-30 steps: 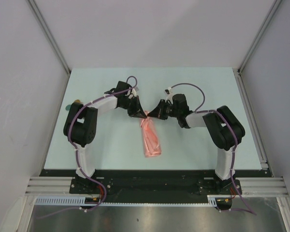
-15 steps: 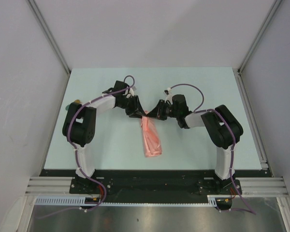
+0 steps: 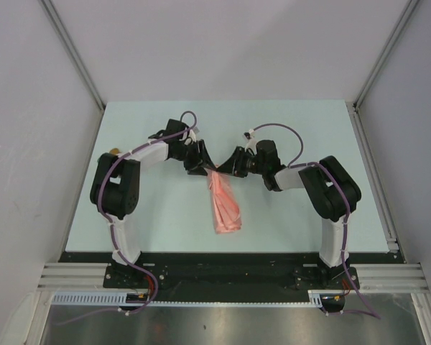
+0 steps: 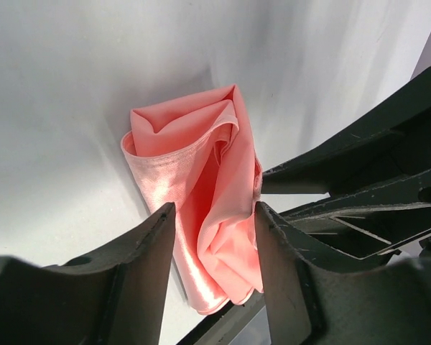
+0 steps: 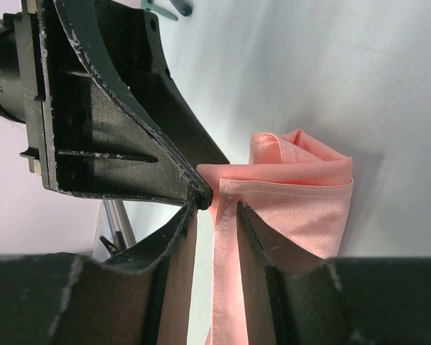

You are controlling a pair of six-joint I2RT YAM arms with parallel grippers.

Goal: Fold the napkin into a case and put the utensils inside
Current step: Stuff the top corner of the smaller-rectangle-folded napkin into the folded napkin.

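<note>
The salmon-pink napkin (image 3: 226,205) lies mid-table as a narrow layered strip running toward the arms. Its far end bunches into open folds (image 4: 194,165). My left gripper (image 3: 207,167) is open, its jaws (image 4: 214,215) standing either side of that end with a gap on the left. My right gripper (image 3: 225,167) meets it tip to tip from the other side. Its jaws (image 5: 215,208) are open a little, with the napkin's hemmed edge (image 5: 226,237) between them and a clear gap beside it. Teal utensil handles (image 5: 165,7) show far off. A golden-brown bowl (image 3: 114,150) peeks out at the table's left edge.
The pale table (image 3: 302,129) is walled by grey panels left, right and behind. A metal rail (image 3: 230,277) runs along the near edge by the arm bases. The two grippers' bodies nearly touch above the napkin's far end.
Both grippers have gone from shut to open and let go of the napkin's far end. The left arm has drawn back slightly to the left.
</note>
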